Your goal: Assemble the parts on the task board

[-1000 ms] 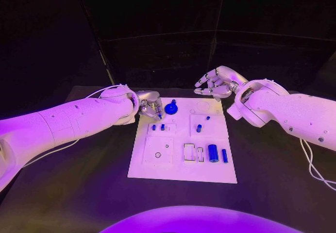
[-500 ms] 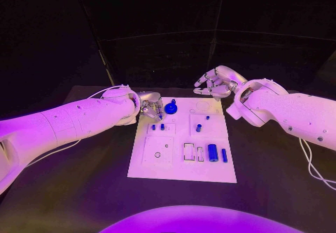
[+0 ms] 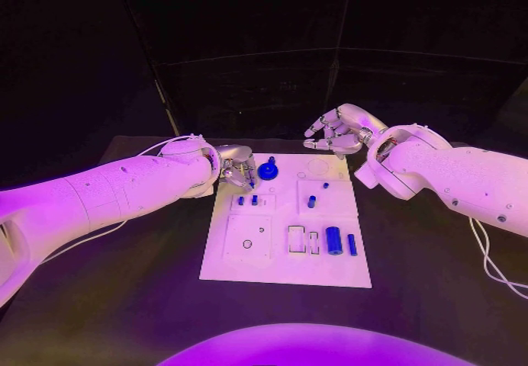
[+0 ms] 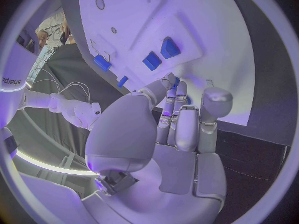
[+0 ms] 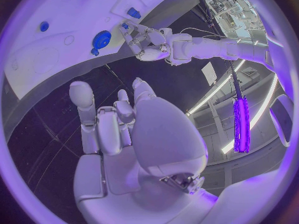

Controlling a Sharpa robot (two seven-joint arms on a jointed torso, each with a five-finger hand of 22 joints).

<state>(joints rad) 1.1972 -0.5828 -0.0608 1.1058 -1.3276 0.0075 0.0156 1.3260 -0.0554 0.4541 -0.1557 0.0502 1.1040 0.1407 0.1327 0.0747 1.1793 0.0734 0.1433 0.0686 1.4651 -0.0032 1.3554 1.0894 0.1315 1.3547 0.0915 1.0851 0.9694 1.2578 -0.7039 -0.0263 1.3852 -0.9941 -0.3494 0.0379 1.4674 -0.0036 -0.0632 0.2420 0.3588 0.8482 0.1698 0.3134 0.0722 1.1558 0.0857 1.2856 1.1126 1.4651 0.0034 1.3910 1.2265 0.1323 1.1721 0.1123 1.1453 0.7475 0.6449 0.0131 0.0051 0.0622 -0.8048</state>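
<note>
The white task board (image 3: 281,263) lies in the middle of the table. A blue gear (image 3: 269,169) stands near its far left corner, also seen as the gear (image 5: 101,38). My left hand (image 3: 236,169) is right beside the gear, fingers reaching down to a small blue peg; I cannot tell whether they touch it. That left hand (image 4: 181,124) has nothing in its palm. Small blue pegs (image 3: 248,200) and another peg (image 3: 311,201) stand mid-board. A blue cylinder (image 3: 334,240) and a thin blue pin (image 3: 352,244) lie at the near right. My right hand (image 3: 339,128) hovers beyond the far right corner, fingers loosely bent, holding nothing.
Dark tabletop (image 3: 121,290) surrounds the board on all sides. A white cable (image 3: 490,259) trails along the table under my right arm. Rectangular recesses (image 3: 297,239) sit on the board beside the cylinder.
My left hand has crept slightly toward the blue gear. The right hand has stayed nearly in place.
</note>
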